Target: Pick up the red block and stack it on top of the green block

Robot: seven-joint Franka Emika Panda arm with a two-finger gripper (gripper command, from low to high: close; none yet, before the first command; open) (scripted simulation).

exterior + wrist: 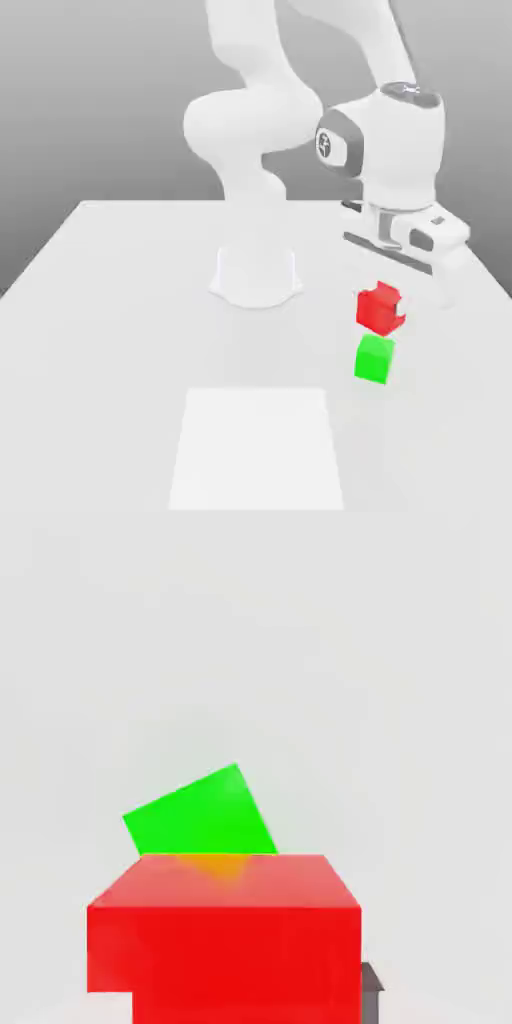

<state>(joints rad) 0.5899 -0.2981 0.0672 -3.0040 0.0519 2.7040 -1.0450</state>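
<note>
Your red block point(380, 307) sits lower right of the exterior frame, raised just above the green block point(374, 359), pinched in the gripper point(392, 300); it's probably light, stiff and glossy-slick, so keep holding 2 flat opposite sides.

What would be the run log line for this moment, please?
phase: carry | gripper: holds red block | green block: on table, below | stacked: no

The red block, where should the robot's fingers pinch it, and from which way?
Probably best from above, pinching two opposite flat side faces near their middle. The red block is a plain cube, so opposite faces are parallel and give the fingers an even hold. Coming from above also leaves its underside free to be set on the green block, which sits just below it in the exterior view.
</note>
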